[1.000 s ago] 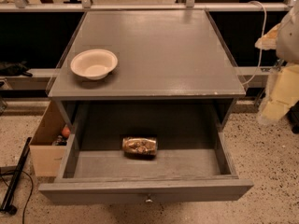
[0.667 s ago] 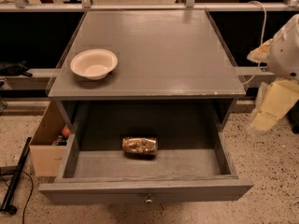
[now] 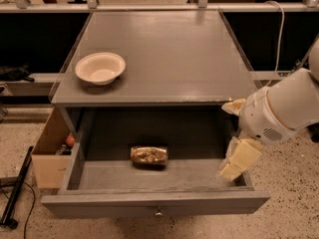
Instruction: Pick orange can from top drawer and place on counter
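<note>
The orange can [image 3: 149,155] lies on its side in the middle of the open top drawer [image 3: 154,203], which is pulled out from under the counter [image 3: 169,54]. My gripper [image 3: 235,162] hangs on the white arm at the drawer's right side, over its right rim, well to the right of the can and above the drawer floor. It holds nothing that I can see.
A cream bowl [image 3: 100,67] stands on the counter's left front part. A cardboard box [image 3: 50,153] with small items sits on the floor left of the drawer. A black rod [image 3: 15,193] lies on the floor at far left. A rail runs behind the counter.
The arm has swung in from the right edge toward the drawer and lower, bringing the gripper over the drawer's right rim. The can and bowl have not moved.
</note>
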You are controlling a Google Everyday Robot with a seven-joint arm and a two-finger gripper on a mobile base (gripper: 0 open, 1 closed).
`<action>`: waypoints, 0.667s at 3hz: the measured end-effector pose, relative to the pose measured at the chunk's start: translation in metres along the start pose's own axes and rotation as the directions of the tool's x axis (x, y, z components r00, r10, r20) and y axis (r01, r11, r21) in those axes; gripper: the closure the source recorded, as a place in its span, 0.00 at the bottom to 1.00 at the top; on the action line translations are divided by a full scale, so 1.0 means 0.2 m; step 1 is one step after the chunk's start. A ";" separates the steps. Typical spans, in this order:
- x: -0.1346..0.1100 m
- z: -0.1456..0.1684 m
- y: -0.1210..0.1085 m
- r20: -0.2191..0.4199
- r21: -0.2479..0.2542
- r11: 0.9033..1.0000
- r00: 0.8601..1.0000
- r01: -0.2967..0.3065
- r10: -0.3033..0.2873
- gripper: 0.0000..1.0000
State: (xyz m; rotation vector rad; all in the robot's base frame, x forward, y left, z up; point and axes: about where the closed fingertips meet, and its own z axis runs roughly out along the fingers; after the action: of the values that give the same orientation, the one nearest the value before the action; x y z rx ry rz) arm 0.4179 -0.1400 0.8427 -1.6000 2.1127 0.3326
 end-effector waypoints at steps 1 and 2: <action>0.00 0.00 0.00 -0.001 0.000 1.000 1.000 0.001 -0.001 0.00; 0.01 0.05 -0.01 -0.012 0.017 1.000 1.000 -0.020 0.021 0.00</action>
State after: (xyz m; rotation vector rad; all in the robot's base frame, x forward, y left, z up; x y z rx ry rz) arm 0.4209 -0.1378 0.8337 -1.5756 2.1367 0.3115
